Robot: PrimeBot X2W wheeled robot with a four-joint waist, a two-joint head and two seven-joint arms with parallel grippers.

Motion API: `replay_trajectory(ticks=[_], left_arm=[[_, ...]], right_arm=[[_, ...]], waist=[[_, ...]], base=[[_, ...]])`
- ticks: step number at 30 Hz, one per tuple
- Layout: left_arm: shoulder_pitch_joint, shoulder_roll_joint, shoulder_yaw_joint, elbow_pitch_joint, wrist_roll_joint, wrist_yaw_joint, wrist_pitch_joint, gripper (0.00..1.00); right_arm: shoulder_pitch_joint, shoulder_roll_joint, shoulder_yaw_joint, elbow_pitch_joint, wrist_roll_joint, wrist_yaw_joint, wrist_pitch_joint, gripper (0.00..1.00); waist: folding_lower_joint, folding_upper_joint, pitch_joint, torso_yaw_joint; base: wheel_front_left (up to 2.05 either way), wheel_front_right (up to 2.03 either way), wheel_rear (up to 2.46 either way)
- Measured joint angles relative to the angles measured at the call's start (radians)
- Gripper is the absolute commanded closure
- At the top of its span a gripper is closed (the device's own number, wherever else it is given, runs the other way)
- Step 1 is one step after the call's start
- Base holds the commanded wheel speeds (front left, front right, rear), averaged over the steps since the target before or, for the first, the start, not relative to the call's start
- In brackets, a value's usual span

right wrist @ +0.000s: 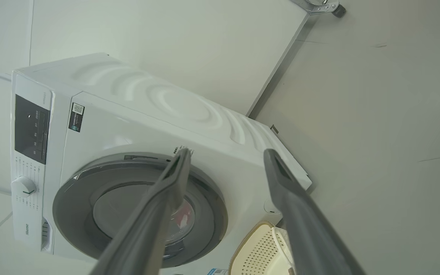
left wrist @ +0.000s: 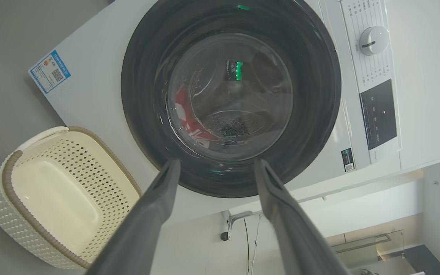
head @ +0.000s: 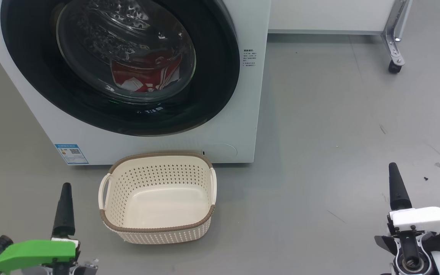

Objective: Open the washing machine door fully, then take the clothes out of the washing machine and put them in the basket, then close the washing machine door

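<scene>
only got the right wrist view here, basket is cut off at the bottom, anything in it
Observer: Nothing. The head view shows the basket empty, on the floor in front of the washing machine.
Operator: wheres the left gripper
Observer: The left gripper sits low, to the left of the basket, jaws open and holding nothing.
Operator: how much laundry can you see
Observer: One red and white heap of clothes lies low in the drum behind the door glass.
</scene>
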Motion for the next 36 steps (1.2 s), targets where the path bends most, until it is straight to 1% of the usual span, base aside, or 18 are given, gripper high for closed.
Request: replay_trajectory(ticks=[1, 4, 10, 14, 17, 18, 23, 28, 31, 34, 36], left_arm=[[0.0, 0.0, 0.0, 0.0, 0.0, 0.0, 0.0, 0.0], [0.0, 0.006, -0.012, -0.012, 0.037, 0.0, -0.008, 0.0], [0.0, 0.017, -0.038, -0.034, 0.116, 0.0, -0.029, 0.0], [0.0, 0.019, -0.05, -0.04, 0.167, 0.0, -0.041, 0.0], [0.001, 0.021, -0.062, -0.042, 0.215, 0.0, -0.051, 0.0], [0.001, 0.023, -0.067, -0.043, 0.229, 0.0, -0.051, 0.0], [0.002, 0.036, -0.085, -0.045, 0.334, 0.0, -0.062, 0.0], [0.003, 0.042, -0.113, -0.053, 0.414, 0.0, -0.079, 0.0], [0.004, 0.058, -0.134, -0.055, 0.484, 0.0, -0.087, 0.0], [0.008, 0.064, -0.151, -0.054, 0.552, -0.001, -0.097, 0.0], [0.016, 0.067, -0.171, -0.045, 0.61, 0.0, -0.105, 0.0]], right_arm=[[0.0, 0.0, 0.0, 0.0, 0.0, 0.0, 0.0, 0.0], [0.0, -0.002, 0.016, -0.01, -0.05, -0.007, -0.009, 0.0], [0.0, -0.005, 0.045, -0.024, -0.131, -0.009, -0.03, 0.0], [0.0, -0.006, 0.066, -0.027, -0.203, -0.025, -0.042, 0.0], [0.0, -0.006, 0.081, -0.029, -0.254, -0.027, -0.049, 0.0], [0.0, -0.006, 0.084, -0.03, -0.268, -0.034, -0.053, 0.0], [0.0, -0.007, 0.104, -0.031, -0.344, -0.052, -0.063, 0.0], [0.0, -0.009, 0.128, -0.029, -0.432, -0.065, -0.08, 0.0], [0.0, -0.01, 0.144, -0.025, -0.472, -0.072, -0.089, 0.0], [0.0, -0.011, 0.159, -0.017, -0.517, -0.088, -0.098, 0.0], [0.0, -0.013, 0.178, -0.006, -0.569, -0.096, -0.107, 0.0]], waist=[[0.0, 0.0, 0.0, 0.0], [0.0, 0.0, 0.0, 0.001], [0.0, 0.0, 0.002, 0.002], [0.0, 0.0, 0.003, 0.003], [0.0, 0.0, 0.003, 0.003], [0.0, 0.0, 0.004, 0.004], [0.0, 0.0, 0.005, 0.004], [0.0, 0.0, 0.005, 0.005], [0.0, 0.0, 0.006, 0.005], [0.0, 0.0, 0.006, 0.005], [0.0, 0.0, 0.006, 0.005]], base=[[0.0, 0.0, 0.0], [0.0, 0.0, 0.0], [0.0, 0.0, 0.0], [0.0, 0.0, 0.0], [0.0, 0.0, 0.0], [0.0, 0.0, 0.0], [0.0, 0.0, 0.0], [0.0, 0.0, 0.0], [0.0, 0.0, 0.0], [0.0, 0.0, 0.0], [0.0, 0.0, 0.0]])
